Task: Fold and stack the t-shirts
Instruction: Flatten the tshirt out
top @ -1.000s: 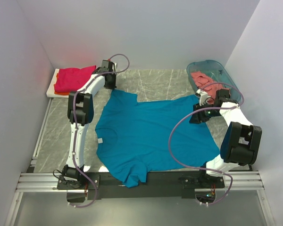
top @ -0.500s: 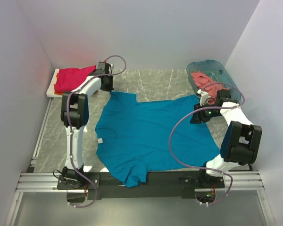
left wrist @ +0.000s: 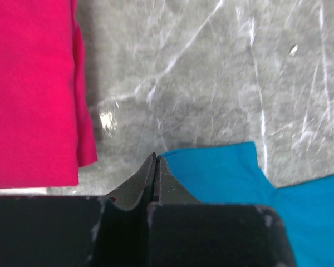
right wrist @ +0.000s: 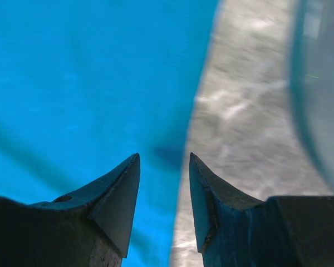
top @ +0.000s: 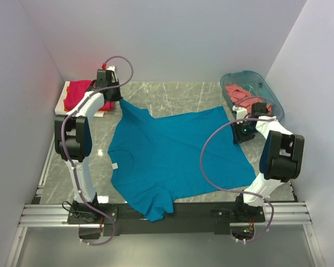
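The teal-blue t-shirt lies spread flat on the marble table. My left gripper is shut on the tip of its far-left sleeve, near the white board; the wrist view shows the jaws closed with the blue cloth at their tip. My right gripper is open and empty over the shirt's right edge, its fingertips straddling that edge. The magenta-red t-shirt lies folded on the board, also in the left wrist view. An orange t-shirt edge peeks from beneath it. The salmon-pink t-shirt lies in the basket.
The white board sits at the far left corner. The translucent teal basket stands at the far right, close to my right gripper, and its wall shows in the right wrist view. White walls enclose the table on three sides.
My left gripper moved left and back toward the board, pulling the sleeve and sliding the teal-blue shirt leftward. The right arm shifted slightly toward the basket, and the shirt's corner drew away from it.
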You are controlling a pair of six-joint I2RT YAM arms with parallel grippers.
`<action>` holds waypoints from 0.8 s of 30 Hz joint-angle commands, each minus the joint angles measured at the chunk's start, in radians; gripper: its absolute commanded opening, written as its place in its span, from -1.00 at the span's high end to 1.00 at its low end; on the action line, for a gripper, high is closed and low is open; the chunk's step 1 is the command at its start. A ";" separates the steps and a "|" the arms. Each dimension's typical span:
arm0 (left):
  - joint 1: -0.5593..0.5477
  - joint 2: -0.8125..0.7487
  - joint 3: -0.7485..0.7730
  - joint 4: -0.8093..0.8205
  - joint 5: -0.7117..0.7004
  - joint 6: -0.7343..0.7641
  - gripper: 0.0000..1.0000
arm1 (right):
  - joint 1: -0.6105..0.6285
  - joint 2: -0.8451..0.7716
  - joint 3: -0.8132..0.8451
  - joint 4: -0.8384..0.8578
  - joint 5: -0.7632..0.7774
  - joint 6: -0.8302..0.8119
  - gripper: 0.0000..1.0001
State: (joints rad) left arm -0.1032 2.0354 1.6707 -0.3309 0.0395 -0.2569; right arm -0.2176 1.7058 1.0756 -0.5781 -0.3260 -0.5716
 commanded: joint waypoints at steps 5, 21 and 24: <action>0.030 -0.081 -0.061 0.072 0.037 -0.008 0.99 | -0.023 0.052 0.047 0.028 0.056 0.016 0.04; 0.071 -0.184 -0.209 0.112 0.010 -0.024 0.99 | 0.195 0.242 0.503 0.001 0.082 0.177 0.05; 0.071 -0.193 -0.227 0.108 -0.010 -0.016 0.99 | 0.245 0.339 0.659 -0.020 0.174 0.239 0.05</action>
State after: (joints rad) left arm -0.0360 1.8984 1.4570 -0.2512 0.0540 -0.2783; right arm -0.0219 1.9816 1.6005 -0.6018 -0.2470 -0.4221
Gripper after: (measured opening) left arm 0.012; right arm 0.478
